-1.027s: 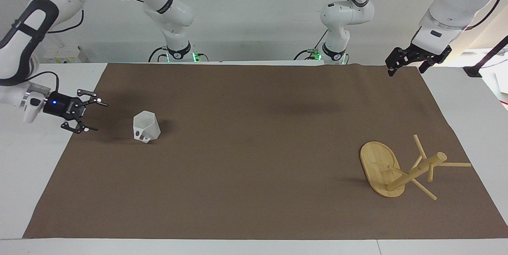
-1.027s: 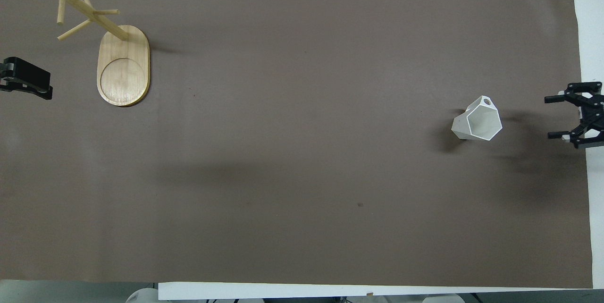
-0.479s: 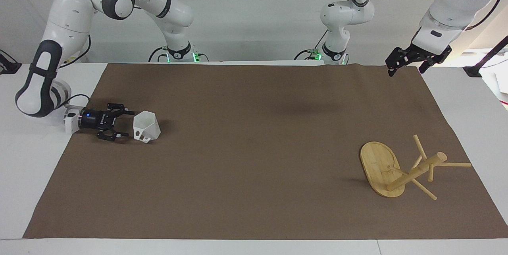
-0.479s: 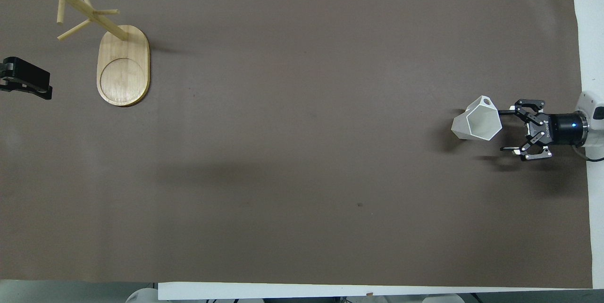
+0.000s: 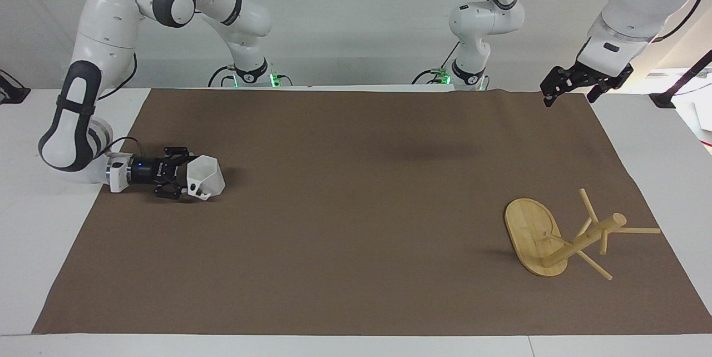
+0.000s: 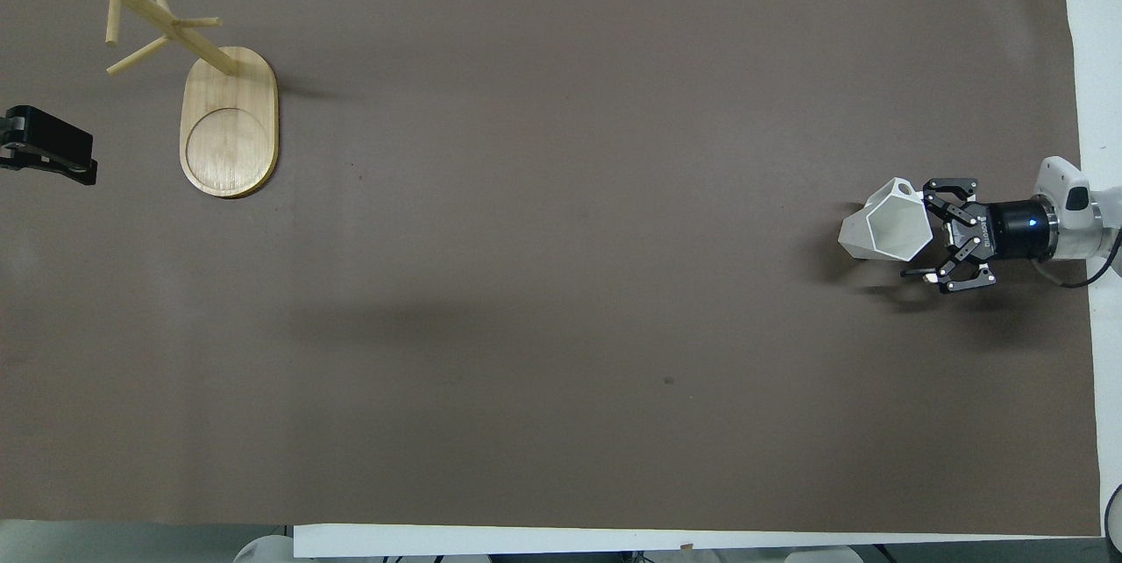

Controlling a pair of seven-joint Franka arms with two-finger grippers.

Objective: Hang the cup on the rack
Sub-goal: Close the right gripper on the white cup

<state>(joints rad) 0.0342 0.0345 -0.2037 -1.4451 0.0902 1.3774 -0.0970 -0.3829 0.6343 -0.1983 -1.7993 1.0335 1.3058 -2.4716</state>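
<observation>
The cup [image 5: 205, 177] stands on the brown mat [image 5: 356, 207] toward the right arm's end of the table, mouth up and leaning a little. In the overhead view its squarish handle sticks out at about one o'clock from the body.

The right gripper [image 5: 183, 176] lies low and level over the mat, wrist toward the table's end and fingers pointing in toward the middle of the table. In the overhead view it sits at three o'clock from the cup [image 6: 885, 230], right up against it. Its fingers are spread wide, about as wide as the cup's body. One fingertip [image 6: 926, 190] is beside the handle at the cup's upper edge; the other [image 6: 914, 251] is at the cup's lower edge, about five o'clock. The cup's near side lies between the two tips, but the fingers have not closed on it, and I cannot tell whether either tip touches the plastic.

The rack [image 5: 562, 234] stands upright on its oval base well apart from the cup, toward the left arm's end of the table, its pegs bare.

The left gripper [image 5: 567, 87] waits in the air over the mat's corner at that end, at about twelve o'clock from the rack in the facing view. It is fully open.
</observation>
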